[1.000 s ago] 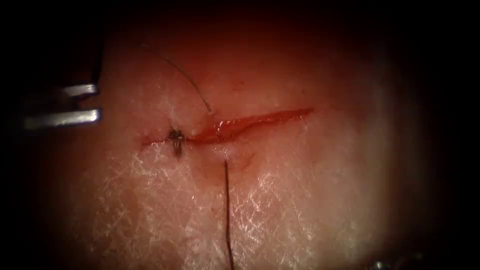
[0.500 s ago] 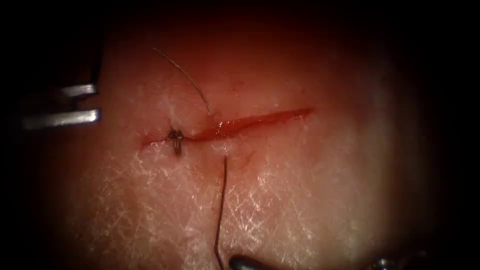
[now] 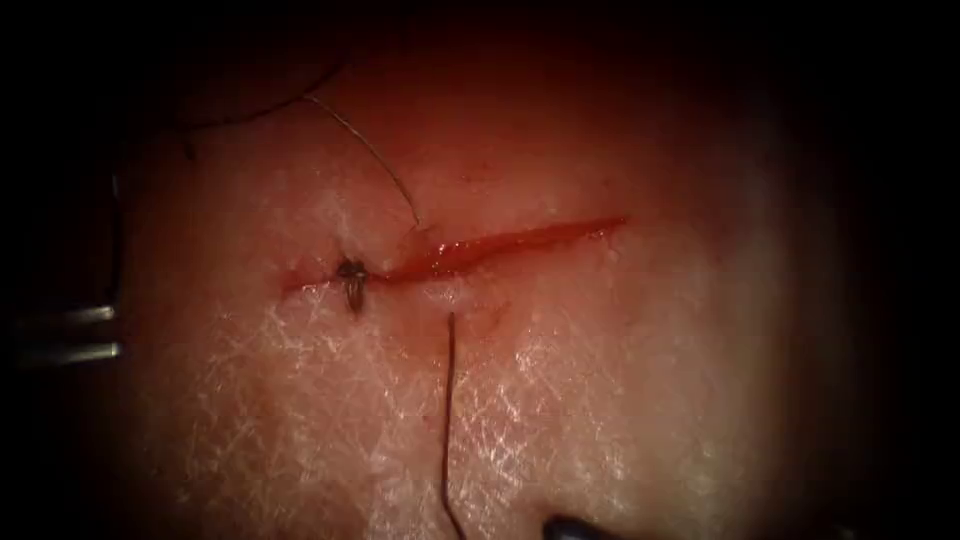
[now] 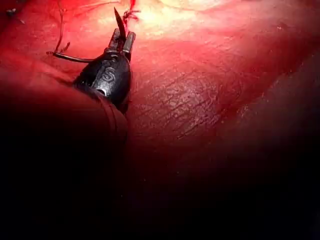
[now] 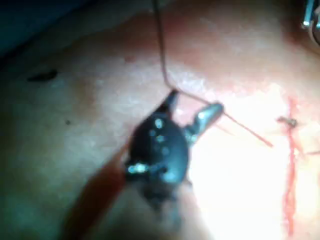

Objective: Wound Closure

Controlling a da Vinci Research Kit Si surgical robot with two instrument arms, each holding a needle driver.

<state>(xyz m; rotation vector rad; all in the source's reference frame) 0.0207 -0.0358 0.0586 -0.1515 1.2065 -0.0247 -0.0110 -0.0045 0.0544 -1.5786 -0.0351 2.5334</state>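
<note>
Nearest, right tool [image 5: 192,102] with jaws apart, gripping nothing; thread [image 3: 449,420] passing right by one tip. From there, thread running up into the tissue [image 3: 620,400] just below the cut [image 3: 500,243]. Knot [image 3: 352,275] on the cut's left part. Farther, thread leaving above the cut, arcing leftward. Left tool [image 4: 122,41], off the cut's left end, clamped on the needle [image 4: 119,22] near its point, clear of tissue.

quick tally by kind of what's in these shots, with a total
tools: 2 (left tool jaws shut on the needle near its point; right tool jaws open, holding nothing)
needle: 1, out of the tissue
thread: 1
knot: 1
cut: 1
tissue: 1
total: 7
</note>
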